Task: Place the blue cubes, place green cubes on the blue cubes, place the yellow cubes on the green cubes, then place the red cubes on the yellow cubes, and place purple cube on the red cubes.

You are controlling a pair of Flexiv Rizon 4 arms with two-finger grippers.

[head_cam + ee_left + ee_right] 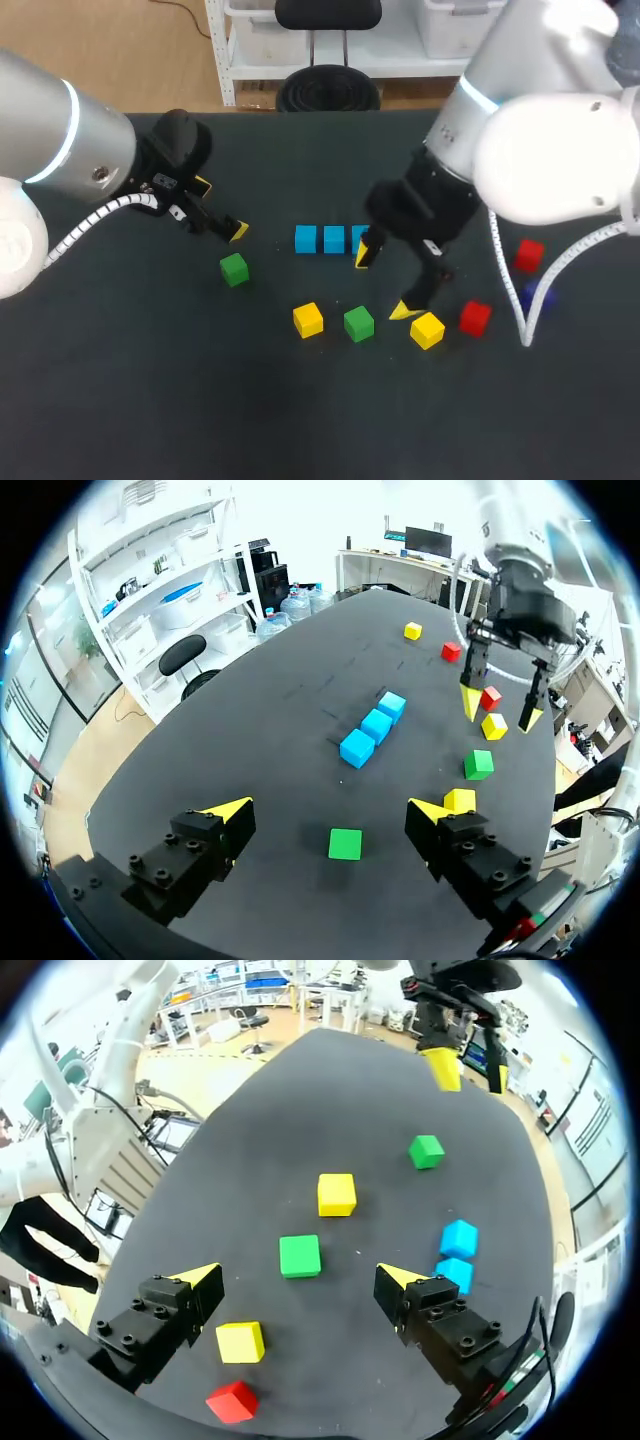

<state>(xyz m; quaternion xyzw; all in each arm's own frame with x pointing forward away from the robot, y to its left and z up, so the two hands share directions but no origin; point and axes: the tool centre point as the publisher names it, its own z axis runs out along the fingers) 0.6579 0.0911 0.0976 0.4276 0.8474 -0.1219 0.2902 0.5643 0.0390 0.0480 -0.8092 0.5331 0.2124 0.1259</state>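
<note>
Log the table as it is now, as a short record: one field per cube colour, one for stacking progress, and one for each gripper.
blue cubes: three in a row, in the middle
green cubes: two, loose, one just ahead of the left gripper
yellow cubes: loose, none on a green
red cubes: two, loose, right side
purple cube: right side, partly behind a cable
stacking: nothing stacked yet
left gripper: open, empty
right gripper: open, empty, at the row's right end

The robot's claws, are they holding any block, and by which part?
Nothing is held: the left gripper and the right gripper are both open and empty.
</note>
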